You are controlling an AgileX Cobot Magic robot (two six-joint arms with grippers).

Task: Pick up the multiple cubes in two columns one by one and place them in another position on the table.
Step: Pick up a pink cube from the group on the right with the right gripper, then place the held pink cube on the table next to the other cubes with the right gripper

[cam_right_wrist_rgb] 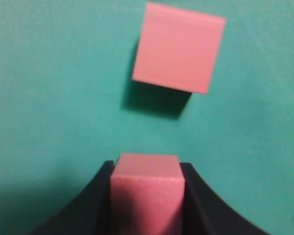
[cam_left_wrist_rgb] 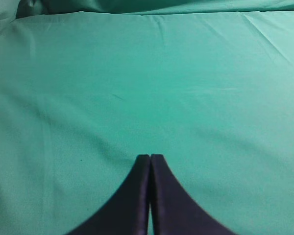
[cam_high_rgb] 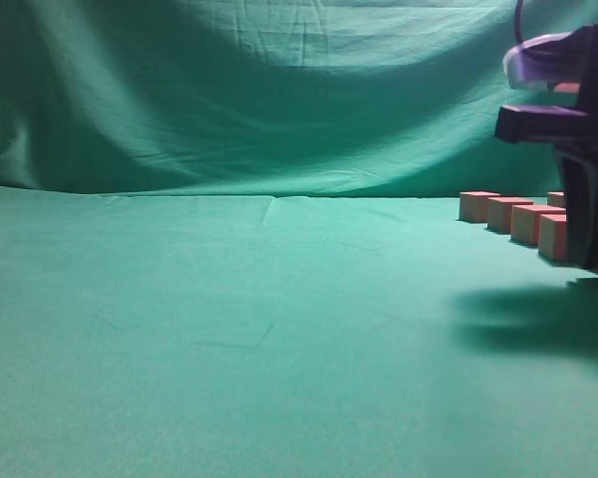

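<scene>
Right gripper [cam_right_wrist_rgb: 146,196] clamped on one pink cube [cam_right_wrist_rgb: 147,188], another cube [cam_right_wrist_rgb: 177,47] at twelve o'clock on the green table [cam_right_wrist_rgb: 49,98], left gripper [cam_left_wrist_rgb: 150,157] fingers pressed together.

Cubes [cam_high_rgb: 523,221] plain reddish-pink, sides tan-tinged, unmarked. Table [cam_high_rgb: 229,329] cloth plain green; backdrop [cam_high_rgb: 259,90] behind the table the same green. Gripper fingers [cam_right_wrist_rgb: 95,205] black.

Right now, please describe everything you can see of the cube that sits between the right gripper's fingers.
The cube is plain pink, matte and unmarked, with sharp edges. It sits upright between the two black fingers of the right gripper, which press against its left and right sides. Its top face is lighter, its front face darker. The green table lies beneath it, and another cube rests apart ahead.
</scene>
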